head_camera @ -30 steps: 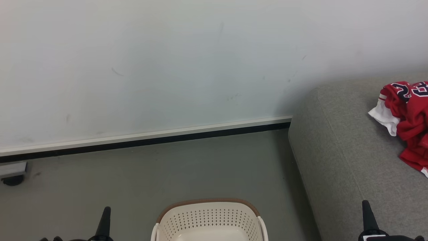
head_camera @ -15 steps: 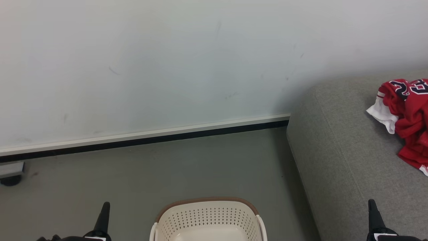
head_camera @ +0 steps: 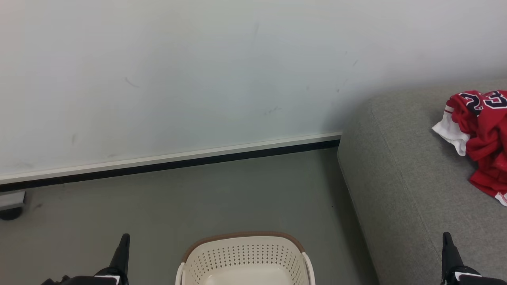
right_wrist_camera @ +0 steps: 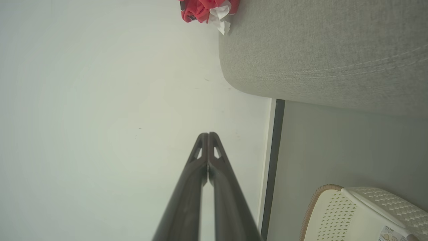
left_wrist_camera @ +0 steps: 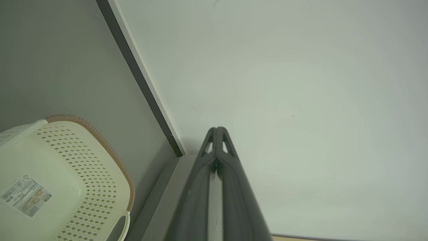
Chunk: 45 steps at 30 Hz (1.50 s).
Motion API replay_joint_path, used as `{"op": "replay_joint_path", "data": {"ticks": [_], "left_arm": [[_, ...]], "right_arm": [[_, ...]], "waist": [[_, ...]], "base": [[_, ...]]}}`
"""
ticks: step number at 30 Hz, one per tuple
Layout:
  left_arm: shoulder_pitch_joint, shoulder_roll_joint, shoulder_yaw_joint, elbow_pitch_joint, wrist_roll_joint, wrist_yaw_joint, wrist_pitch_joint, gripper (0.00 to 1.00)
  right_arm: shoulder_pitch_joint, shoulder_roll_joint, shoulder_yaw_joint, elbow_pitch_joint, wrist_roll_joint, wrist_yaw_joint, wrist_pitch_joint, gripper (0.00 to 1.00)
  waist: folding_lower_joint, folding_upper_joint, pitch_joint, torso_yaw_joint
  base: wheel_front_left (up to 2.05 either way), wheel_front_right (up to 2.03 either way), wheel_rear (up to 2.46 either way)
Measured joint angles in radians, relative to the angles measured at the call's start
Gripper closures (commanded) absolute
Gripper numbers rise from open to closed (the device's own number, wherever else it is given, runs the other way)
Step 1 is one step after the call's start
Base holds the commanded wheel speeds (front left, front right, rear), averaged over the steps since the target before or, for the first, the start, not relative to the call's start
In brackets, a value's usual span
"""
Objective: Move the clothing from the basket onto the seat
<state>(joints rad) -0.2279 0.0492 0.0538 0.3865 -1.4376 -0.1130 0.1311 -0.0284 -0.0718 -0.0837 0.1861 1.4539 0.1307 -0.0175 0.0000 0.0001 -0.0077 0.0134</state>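
The red clothing (head_camera: pixel 481 134) with white trim and navy numbers lies bunched on the grey seat (head_camera: pixel 404 186) at the right; it also peeks in at the top of the right wrist view as clothing (right_wrist_camera: pixel 205 10) on the seat (right_wrist_camera: pixel 317 50). The cream basket (head_camera: pixel 243 259) stands on the floor at bottom centre, and what shows of its inside holds no garment; the left wrist view shows the basket (left_wrist_camera: pixel 77 174) with a label on its bottom. My left gripper (head_camera: pixel 123 241) is shut beside the basket. My right gripper (head_camera: pixel 447 241) is shut over the seat's front. Both hold nothing.
A pale wall with a white and black skirting (head_camera: pixel 178 162) runs behind the grey floor (head_camera: pixel 198 202). A dark caster under a grey base (head_camera: pixel 11 206) sits at the far left by the wall.
The whole picture has drifted slightly up and left, so the camera has moved. Both grippers stay shut; the right one sits a little further right in view.
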Motion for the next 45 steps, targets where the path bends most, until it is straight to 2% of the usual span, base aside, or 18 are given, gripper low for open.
{"op": "replay_joint_path", "data": {"ticks": [25,45], "left_arm": [[-0.035,0.0,0.012,0.015,-0.163,-0.017,0.053,1.0],[-0.039,0.0,0.012,0.015,-0.165,-0.017,0.053,1.0]], "right_arm": [[-0.004,0.001,-0.042,-0.01,0.18,0.0,0.026,1.0],[-0.005,0.004,-0.049,-0.01,0.183,0.0,0.03,1.0]], "waist": [[0.0,0.0,0.013,-0.014],[-0.0002,-0.0001,0.013,-0.014]], "base": [[0.0,0.0,0.0],[0.0,0.0,0.0]]}}
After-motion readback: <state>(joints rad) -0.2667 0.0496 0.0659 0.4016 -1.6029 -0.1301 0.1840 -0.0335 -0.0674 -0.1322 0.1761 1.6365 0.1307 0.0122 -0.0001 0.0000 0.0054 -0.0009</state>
